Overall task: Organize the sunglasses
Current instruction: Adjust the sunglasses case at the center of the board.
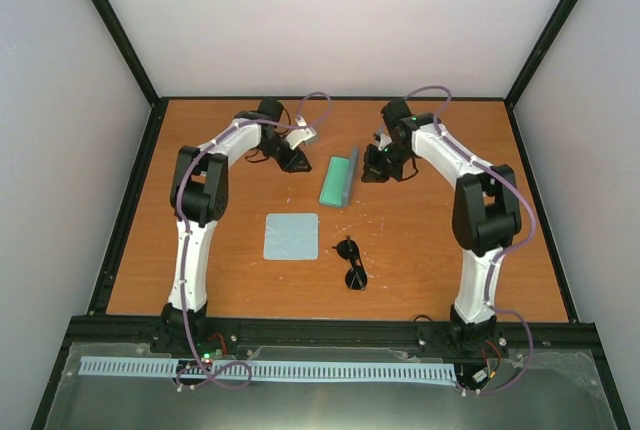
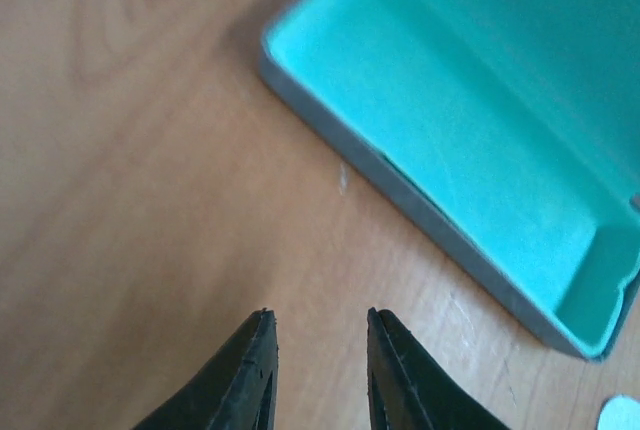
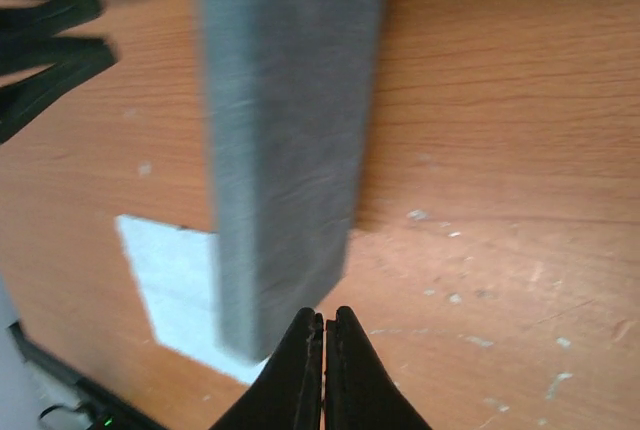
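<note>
The black sunglasses (image 1: 352, 262) lie folded on the wooden table (image 1: 420, 230), near the front middle, away from both grippers. The grey-blue case (image 1: 338, 178) stands open farther back, its green lining facing left. My left gripper (image 1: 297, 162) is just left of the case, open and empty; in the left wrist view the gripper (image 2: 318, 318) hovers over bare wood in front of the case's lined inside (image 2: 470, 130). My right gripper (image 1: 367, 173) is just right of the case. In the right wrist view it (image 3: 323, 315) is shut and empty beside the case's grey outer wall (image 3: 285, 130).
A pale blue square cloth (image 1: 291, 236) lies flat left of the sunglasses; it also shows in the right wrist view (image 3: 175, 285). The black frame posts and white walls bound the table. My left gripper's fingers (image 3: 50, 50) show at the top left of the right wrist view.
</note>
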You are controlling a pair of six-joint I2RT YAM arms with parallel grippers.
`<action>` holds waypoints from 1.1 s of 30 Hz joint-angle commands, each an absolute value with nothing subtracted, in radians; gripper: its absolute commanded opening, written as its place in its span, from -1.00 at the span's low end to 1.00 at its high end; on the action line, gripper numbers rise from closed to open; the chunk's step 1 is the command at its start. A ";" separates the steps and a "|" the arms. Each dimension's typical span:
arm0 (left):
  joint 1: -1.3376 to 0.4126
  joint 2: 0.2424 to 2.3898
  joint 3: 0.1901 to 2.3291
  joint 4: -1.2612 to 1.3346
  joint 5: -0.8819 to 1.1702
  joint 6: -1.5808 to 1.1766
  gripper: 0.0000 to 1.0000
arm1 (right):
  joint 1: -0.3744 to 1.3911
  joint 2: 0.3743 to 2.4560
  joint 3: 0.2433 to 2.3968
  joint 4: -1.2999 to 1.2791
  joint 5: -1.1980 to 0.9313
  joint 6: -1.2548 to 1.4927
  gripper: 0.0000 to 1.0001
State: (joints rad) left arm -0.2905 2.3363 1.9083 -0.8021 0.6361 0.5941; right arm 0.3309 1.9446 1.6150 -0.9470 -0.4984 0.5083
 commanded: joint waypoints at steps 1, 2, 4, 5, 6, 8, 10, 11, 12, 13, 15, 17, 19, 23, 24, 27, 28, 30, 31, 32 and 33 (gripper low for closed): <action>-0.306 2.340 1.867 -0.900 0.571 0.645 -0.45 | 0.328 2.046 1.640 -0.976 -0.385 0.525 -0.94; -0.308 2.338 1.858 -0.902 0.568 0.648 -0.44 | 0.325 2.069 1.656 -0.974 -0.382 0.523 -0.94; -0.313 2.336 1.845 -0.911 0.577 0.653 -0.43 | 0.320 2.115 1.694 -0.974 -0.372 0.514 -0.94; -0.316 2.338 1.843 -0.917 0.586 0.653 -0.42 | 0.318 2.138 1.718 -0.976 -0.369 0.508 -0.94; -0.321 2.338 1.840 -0.923 0.597 0.657 -0.41 | 0.316 2.159 1.741 -0.980 -0.362 0.506 -0.95; -0.336 2.337 1.829 -0.929 0.620 0.658 -0.40 | 0.311 2.197 1.786 -0.984 -0.361 0.497 -0.94; -0.349 2.337 1.816 -0.927 0.640 0.653 -0.39 | 0.308 2.235 1.818 -0.983 -0.373 0.489 -0.94; -0.356 2.337 1.813 -0.927 0.650 0.649 -0.39 | 0.307 2.245 1.831 -0.979 -0.381 0.486 -0.94; -0.361 2.338 1.810 -0.927 0.661 0.646 -0.39 | 0.305 2.255 1.842 -0.973 -0.388 0.484 -0.94; -0.365 2.338 1.808 -0.925 0.673 0.641 -0.39 | 0.305 2.265 1.852 -0.963 -0.398 0.481 -0.94; -0.374 2.338 1.802 -0.920 0.694 0.632 -0.39 | 0.305 2.291 1.879 -0.959 -0.419 0.475 -0.94; -0.385 2.338 1.787 -0.911 0.702 0.628 -0.38 | 0.305 2.320 1.912 -0.970 -0.442 0.470 -0.94; -0.395 2.340 1.770 -0.903 0.706 0.625 -0.39 | 0.305 2.342 1.934 -0.967 -0.456 0.465 -0.95; -0.414 2.346 1.750 -0.905 0.721 0.619 -0.39 | 0.305 2.394 2.007 -0.969 -0.500 0.455 -0.94; -0.417 2.346 1.746 -0.906 0.724 0.616 -0.39 | 0.304 2.406 2.023 -0.966 -0.515 0.452 -0.94; -0.422 2.342 1.738 -0.904 0.741 0.608 -0.39 | 0.305 2.440 2.075 -0.954 -0.556 0.445 -0.93; -0.424 2.340 1.735 -0.903 0.749 0.605 -0.38 | 0.305 2.449 2.090 -0.948 -0.571 0.442 -0.92; -0.426 2.338 1.726 -0.896 0.767 0.597 -0.38 | 0.305 2.463 2.116 -0.931 -0.599 0.438 -0.92; -0.429 2.337 1.721 -0.890 0.776 0.592 -0.38 | 0.304 2.472 2.126 -0.921 -0.617 0.437 -0.91; -0.429 2.337 1.717 -0.885 0.785 0.586 -0.38 | 0.305 2.480 2.138 -0.911 -0.637 0.438 -0.91; -0.430 2.338 1.712 -0.879 0.796 0.582 -0.38 | 0.304 2.490 2.152 -0.904 -0.661 0.440 -0.91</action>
